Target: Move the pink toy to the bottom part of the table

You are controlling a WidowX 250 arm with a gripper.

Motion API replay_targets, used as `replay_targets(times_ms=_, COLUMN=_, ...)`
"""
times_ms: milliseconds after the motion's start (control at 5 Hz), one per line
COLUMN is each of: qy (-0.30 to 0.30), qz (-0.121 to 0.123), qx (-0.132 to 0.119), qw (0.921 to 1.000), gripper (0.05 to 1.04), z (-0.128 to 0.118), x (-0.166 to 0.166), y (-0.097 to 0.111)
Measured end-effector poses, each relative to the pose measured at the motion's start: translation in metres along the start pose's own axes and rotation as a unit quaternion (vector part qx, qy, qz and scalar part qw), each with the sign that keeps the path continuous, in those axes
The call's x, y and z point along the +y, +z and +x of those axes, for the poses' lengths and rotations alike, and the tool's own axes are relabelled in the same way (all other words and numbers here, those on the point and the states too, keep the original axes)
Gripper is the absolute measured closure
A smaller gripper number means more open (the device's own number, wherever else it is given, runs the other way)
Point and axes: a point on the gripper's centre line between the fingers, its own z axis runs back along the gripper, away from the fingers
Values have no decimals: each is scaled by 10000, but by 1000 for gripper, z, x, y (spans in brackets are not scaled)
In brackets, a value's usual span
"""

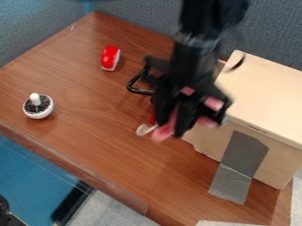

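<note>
The black gripper has its 2 fingers clenched on the pink toy, around the middle of the table, near the pale box. 1 red-and-white object lies farther back.

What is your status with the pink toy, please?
Gripper over mid-table, apparently holding pink toy. Toy not yet at the table's bottom part. Wooden box close by, toward picture right; possible obstacle.
</note>
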Motion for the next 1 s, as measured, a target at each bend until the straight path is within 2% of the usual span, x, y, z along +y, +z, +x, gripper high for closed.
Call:
replay_targets(times_ms=200, qy=209, qz=131, qx=89, qw=9997, gripper=757, z=-13, x=18, y=-21)
replay_targets(times_ms=400, qy=302, qz=191, qx=70, qw=9993, gripper=726, z=-12, x=29, y=-38)
replay_targets(times_ms=600, qy=245, qz=202, qx=210, qw=9993, gripper=627, z=-8, x=29, y=-52)
replay_targets(times_ms=800, qy=360, qz=200, qx=177, qw=9990, gripper=319, z=-3, x=30, y=-49)
replay_targets(times_ms=1000, qy=614, qz=169, qx=-94, qw=9979, gripper=89, z=-3, x=33, y=-37)
